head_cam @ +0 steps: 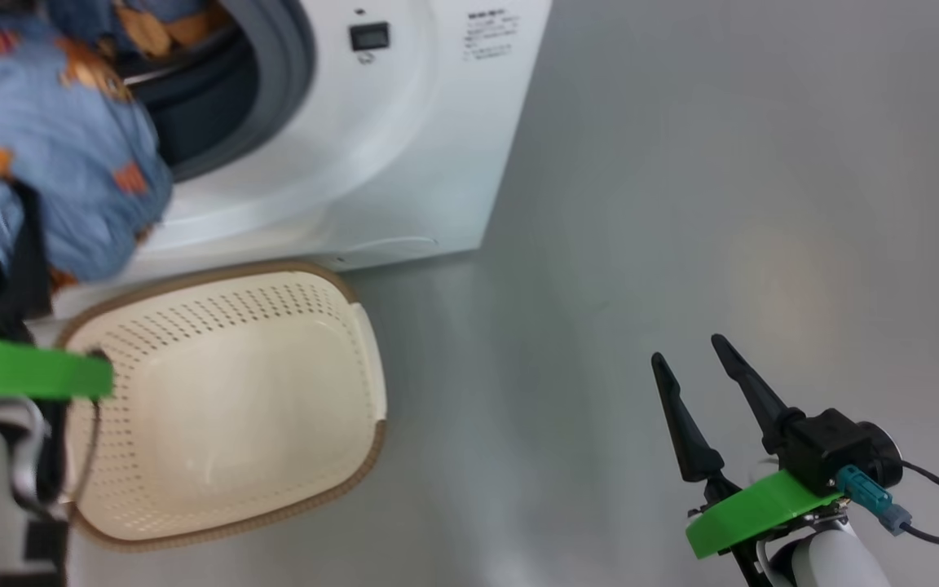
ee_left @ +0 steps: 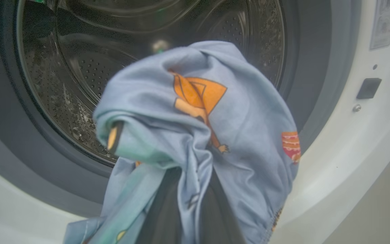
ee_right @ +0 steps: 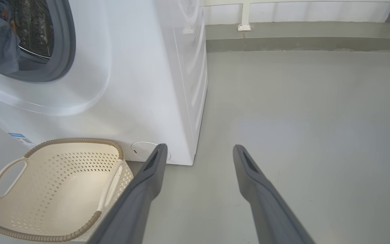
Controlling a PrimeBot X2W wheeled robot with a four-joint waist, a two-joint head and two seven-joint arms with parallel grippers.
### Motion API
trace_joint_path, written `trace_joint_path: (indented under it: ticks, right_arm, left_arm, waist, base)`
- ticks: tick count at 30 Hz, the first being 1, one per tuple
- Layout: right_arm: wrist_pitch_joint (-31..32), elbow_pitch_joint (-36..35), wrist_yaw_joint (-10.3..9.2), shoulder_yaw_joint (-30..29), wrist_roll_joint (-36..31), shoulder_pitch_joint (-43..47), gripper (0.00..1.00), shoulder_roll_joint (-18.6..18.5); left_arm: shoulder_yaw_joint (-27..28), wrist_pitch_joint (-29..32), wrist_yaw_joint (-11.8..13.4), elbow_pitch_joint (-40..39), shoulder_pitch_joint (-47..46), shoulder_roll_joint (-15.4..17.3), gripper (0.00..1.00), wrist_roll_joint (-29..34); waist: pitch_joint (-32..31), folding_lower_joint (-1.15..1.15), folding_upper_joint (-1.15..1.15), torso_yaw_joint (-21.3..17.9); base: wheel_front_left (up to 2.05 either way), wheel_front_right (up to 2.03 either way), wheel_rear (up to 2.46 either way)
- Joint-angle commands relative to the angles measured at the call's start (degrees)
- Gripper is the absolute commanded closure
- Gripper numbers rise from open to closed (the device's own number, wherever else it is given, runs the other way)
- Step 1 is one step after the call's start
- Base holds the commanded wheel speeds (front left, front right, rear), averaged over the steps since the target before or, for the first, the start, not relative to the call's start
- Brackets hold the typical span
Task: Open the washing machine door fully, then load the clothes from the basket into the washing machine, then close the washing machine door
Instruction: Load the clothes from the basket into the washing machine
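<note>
As my left gripper (head_cam: 9, 269) is clenched on the clothes (ee_left: 201, 135), the bundle hangs just before the lower edge of the washing machine's (head_cam: 404, 163) round opening, the drum (ee_left: 80, 61) behind it. I reckon it light, soft stuff — limp, draping over my fingers (ee_left: 168, 217), likely to snag on the grey seal (ee_left: 317, 84). A bunched fold near the middle looks the best hold. My right gripper (head_cam: 685, 348) hangs spread, holding nothing, above the floor (head_cam: 681, 163); the basket (head_cam: 368, 367) sits at the machine's front bottom edge.
</note>
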Motion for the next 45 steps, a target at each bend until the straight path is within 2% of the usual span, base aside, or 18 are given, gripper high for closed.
trace_joint_path:
  ticks: [1,5,6,14,24,33,40,45]
  right_arm:
    - [-0.69,-1.34,0.09,1.58,0.21,-0.46,0.0,-0.13]
    - [-0.69,-1.49,0.09,2.08,0.99,-1.18,0.0,-0.13]
    - [-0.69,-1.6,0.09,2.42,1.32,-1.42,0.0,-0.13]
    - [-0.69,-1.99,0.09,3.73,2.67,-2.41,0.0,-0.13]
    - [-0.69,-1.85,0.09,5.36,4.34,-2.64,0.0,-0.13]
    - [-0.69,-2.48,0.09,7.23,5.51,-2.79,0.0,-0.13]
    - [-0.69,-2.53,0.09,8.77,6.42,-2.95,0.0,-0.13]
    - [-0.69,-2.54,0.09,9.27,6.61,-3.27,0.0,-0.13]
  left_arm:
    - [1.54,-0.36,-0.09,-0.78,-2.02,2.66,1.0,0.1]
    - [1.3,-0.36,-0.09,2.51,-8.06,5.16,1.0,-0.14]
    - [0.61,-0.36,-0.09,4.58,-11.07,6.56,1.0,-0.04]
    - [-2.99,-0.36,-0.09,14.28,-23.15,11.6,1.0,0.01]
    - [-7.08,3.19,-0.09,25.47,-36.6,15.61,1.0,0.13]
    - [-9.32,5.27,-0.09,32.0,-47.55,17.06,1.0,-2.26]
    - [-9.69,0.3,0.4,32.08,-52.74,18.15,1.0,-1.35]
    - [-9.42,-0.28,0.44,31.65,-53.28,17.92,1.0,-1.32]
  waist:
    - [2.54,0.0,0.0,-2.23]
    - [4.57,0.0,0.0,-3.82]
    - [5.55,0.0,0.0,-4.55]
    - [9.41,0.0,0.0,-6.79]
    - [14.43,0.0,0.0,-7.56]
    - [19.2,0.0,0.0,-8.07]
    - [21.38,0.0,0.0,-8.75]
    - [21.79,0.0,0.0,-8.91]
  base:
    - [0.0,0.0,0.0]
    - [0.0,0.0,0.0]
    - [0.0,0.0,0.0]
    - [0.0,0.0,0.0]
    - [0.0,0.0,0.0]
    - [0.0,0.0,0.0]
    - [0.0,0.0,0.0]
    - [0.0,0.0,0.0]
